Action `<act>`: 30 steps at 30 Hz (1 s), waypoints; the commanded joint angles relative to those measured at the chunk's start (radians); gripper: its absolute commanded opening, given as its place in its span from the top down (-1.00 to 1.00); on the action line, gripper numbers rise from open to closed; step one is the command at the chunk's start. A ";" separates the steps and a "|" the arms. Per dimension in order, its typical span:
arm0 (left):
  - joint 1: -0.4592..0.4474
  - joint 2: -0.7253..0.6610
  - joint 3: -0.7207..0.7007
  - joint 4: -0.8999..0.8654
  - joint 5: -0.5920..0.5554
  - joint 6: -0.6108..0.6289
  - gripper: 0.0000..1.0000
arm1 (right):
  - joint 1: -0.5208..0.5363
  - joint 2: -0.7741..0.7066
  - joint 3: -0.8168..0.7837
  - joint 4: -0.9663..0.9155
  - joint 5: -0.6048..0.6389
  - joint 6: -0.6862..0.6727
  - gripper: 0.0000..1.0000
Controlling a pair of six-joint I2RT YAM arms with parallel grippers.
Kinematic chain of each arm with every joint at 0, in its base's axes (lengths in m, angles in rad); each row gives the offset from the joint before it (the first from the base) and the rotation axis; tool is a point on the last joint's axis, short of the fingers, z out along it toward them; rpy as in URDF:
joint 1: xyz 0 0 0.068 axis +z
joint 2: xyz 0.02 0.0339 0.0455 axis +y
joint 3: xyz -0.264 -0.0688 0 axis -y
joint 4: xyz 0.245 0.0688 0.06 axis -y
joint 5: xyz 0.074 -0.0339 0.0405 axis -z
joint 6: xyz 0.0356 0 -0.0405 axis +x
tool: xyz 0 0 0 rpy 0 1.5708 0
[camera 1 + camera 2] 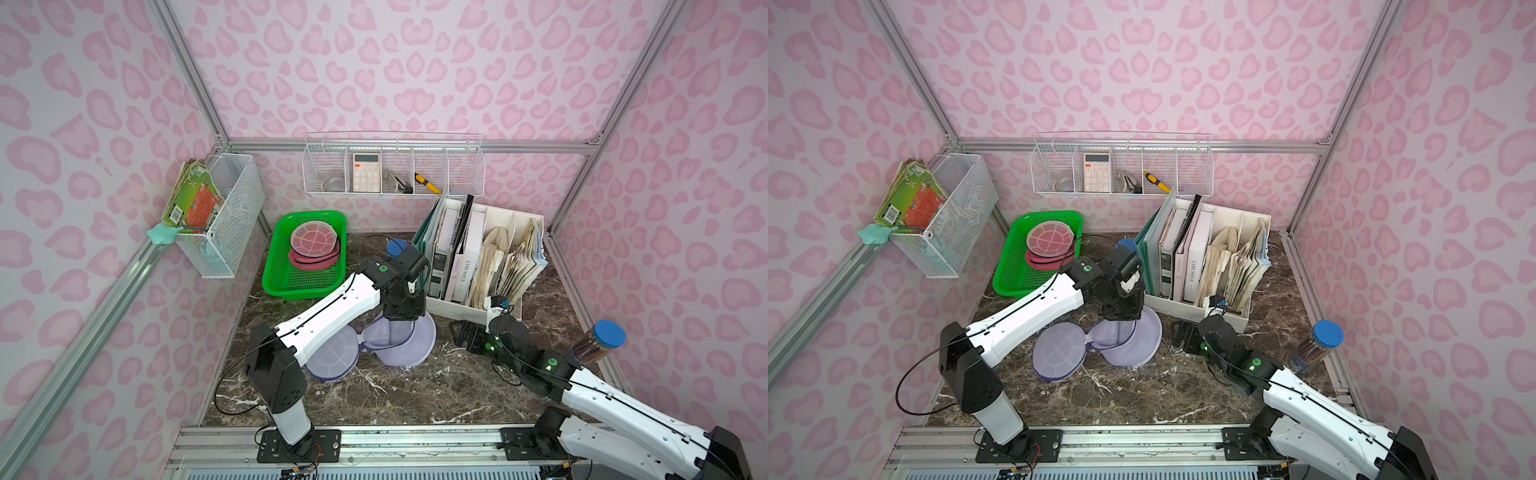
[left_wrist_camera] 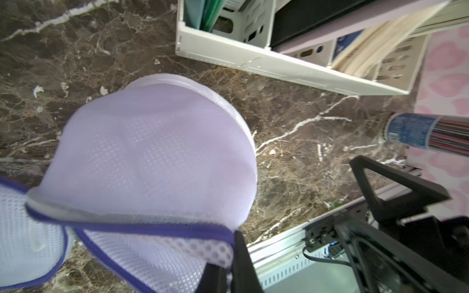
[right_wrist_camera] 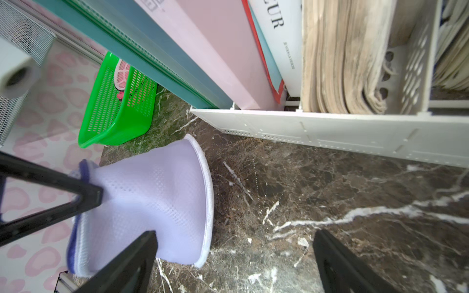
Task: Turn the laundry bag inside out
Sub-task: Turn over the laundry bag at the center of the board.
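The laundry bag [image 1: 409, 347] [image 1: 1138, 345] is lavender mesh with a dark purple zipper trim, and it is held up over the marble table between the two arms. My left gripper [image 1: 401, 318] [image 1: 1121, 316] points down onto its far side. In the left wrist view, this gripper [image 2: 229, 263] is shut on the bag's [image 2: 152, 142] trimmed mesh edge. My right gripper [image 1: 465, 336] [image 1: 1183, 338] is raised just right of the bag. It stands open [image 3: 236, 263] over bare marble, with the bag [image 3: 152, 203] beside one finger.
A green basket [image 1: 311, 215] with pink mesh bags stands at the back left. A white file rack [image 1: 449, 309] full of books stands right behind the bag. A pencil tube with a blue lid [image 1: 609, 336] stands at the right edge. Wire baskets hang on the walls.
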 commanded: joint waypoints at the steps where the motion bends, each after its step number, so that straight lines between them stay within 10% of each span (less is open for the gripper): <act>1: 0.017 -0.047 -0.041 0.047 0.064 -0.019 1.00 | -0.008 0.000 0.015 0.042 -0.037 -0.046 -0.98; 9: 0.109 -0.208 -0.341 0.283 0.204 -0.081 1.00 | -0.122 -0.068 -0.153 0.338 -0.340 -0.009 -0.13; 26: 0.152 -0.255 -0.414 0.281 0.213 -0.065 1.00 | -0.127 0.205 -0.094 0.528 -0.552 -0.055 0.26; 30: 0.156 -0.257 -0.418 0.278 0.211 -0.062 1.00 | -0.125 0.271 -0.063 0.548 -0.581 -0.056 0.64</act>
